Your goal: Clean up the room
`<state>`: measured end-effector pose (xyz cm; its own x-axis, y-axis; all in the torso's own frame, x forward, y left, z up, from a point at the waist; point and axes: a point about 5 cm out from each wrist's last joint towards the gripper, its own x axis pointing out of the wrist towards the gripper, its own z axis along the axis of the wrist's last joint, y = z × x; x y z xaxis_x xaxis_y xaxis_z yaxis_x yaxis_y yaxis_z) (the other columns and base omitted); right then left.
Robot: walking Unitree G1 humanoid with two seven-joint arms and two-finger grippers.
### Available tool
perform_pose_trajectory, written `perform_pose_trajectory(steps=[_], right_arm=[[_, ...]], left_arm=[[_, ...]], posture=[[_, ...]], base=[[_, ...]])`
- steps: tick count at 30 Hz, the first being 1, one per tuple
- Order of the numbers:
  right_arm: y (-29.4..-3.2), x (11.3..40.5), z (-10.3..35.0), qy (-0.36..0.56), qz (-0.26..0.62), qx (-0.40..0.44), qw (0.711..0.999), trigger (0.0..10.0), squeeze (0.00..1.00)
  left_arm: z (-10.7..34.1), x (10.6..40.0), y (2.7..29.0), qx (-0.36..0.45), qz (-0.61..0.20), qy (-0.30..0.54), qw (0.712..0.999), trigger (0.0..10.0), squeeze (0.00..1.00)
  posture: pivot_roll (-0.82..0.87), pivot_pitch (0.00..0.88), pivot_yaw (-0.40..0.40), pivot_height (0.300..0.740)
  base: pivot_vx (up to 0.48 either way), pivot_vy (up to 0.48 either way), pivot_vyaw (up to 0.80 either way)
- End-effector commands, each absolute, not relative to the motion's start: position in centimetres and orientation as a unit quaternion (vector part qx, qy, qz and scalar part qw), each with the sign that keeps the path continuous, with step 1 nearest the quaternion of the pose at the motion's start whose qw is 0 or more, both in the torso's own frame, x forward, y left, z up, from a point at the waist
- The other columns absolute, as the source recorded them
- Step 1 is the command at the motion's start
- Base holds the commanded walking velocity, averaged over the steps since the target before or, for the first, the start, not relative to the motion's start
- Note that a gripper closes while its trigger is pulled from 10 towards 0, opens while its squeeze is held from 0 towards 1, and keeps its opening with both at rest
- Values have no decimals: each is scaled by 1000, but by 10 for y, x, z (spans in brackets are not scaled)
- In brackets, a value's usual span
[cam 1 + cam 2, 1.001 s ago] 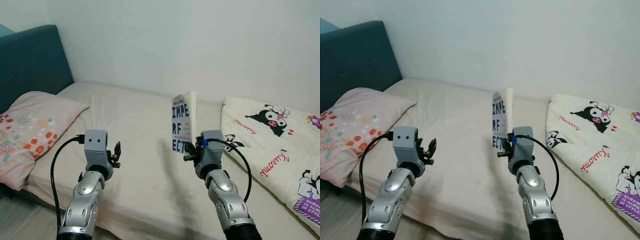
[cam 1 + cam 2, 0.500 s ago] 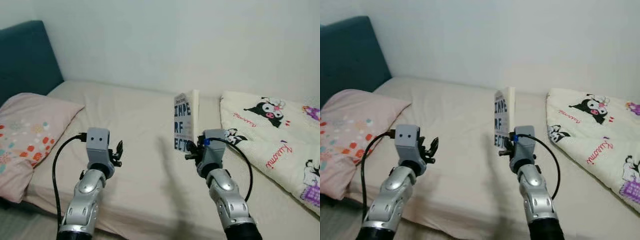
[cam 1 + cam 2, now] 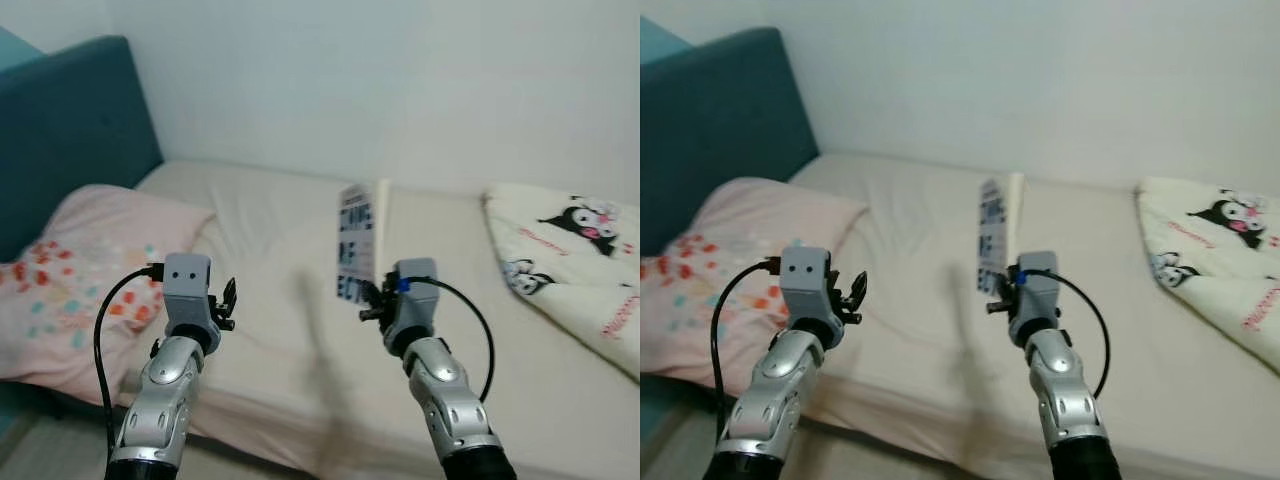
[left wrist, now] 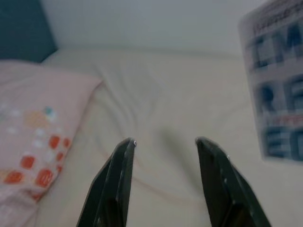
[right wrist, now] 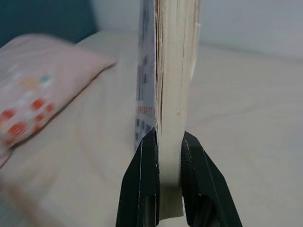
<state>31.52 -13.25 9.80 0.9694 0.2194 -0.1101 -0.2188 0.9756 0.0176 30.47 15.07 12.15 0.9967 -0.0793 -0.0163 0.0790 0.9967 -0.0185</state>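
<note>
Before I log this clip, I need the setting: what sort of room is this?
Most likely a bedroom: a bed with a teal headboard, a floral pillow and a cartoon-print quilt.

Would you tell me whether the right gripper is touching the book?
Touching: the right wrist view shows the right gripper with both fingers pressed against the book.

Bed [image 3: 270, 260] — pillow [image 3: 80, 260], maybe blanket [image 3: 570, 260]
</note>
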Motion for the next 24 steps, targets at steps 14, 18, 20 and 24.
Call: perform_pose_trajectory(steps=[14, 18, 20, 24], right_arm=[[-127, 319, 112, 17, 116, 32, 993, 10000, 0], [-127, 319, 113, 14, 114, 37, 993, 10000, 0], [-127, 320, 113, 13, 113, 39, 993, 10000, 0], [-127, 320, 113, 10, 112, 43, 993, 10000, 0]], left_arm=[[120, 303, 159, 19, -33, 15, 999, 10000, 0], [123, 304, 155, 21, -40, 9, 999, 10000, 0], [124, 304, 154, 19, -40, 8, 999, 10000, 0], [125, 304, 153, 28, -44, 6, 999, 10000, 0]], posture=[[69, 0, -34, 740], [70, 0, -29, 740], [70, 0, -29, 740], [70, 0, -24, 740]], base=[[0, 293, 171], [0, -480, 0], [0, -480, 0], [0, -480, 0]])
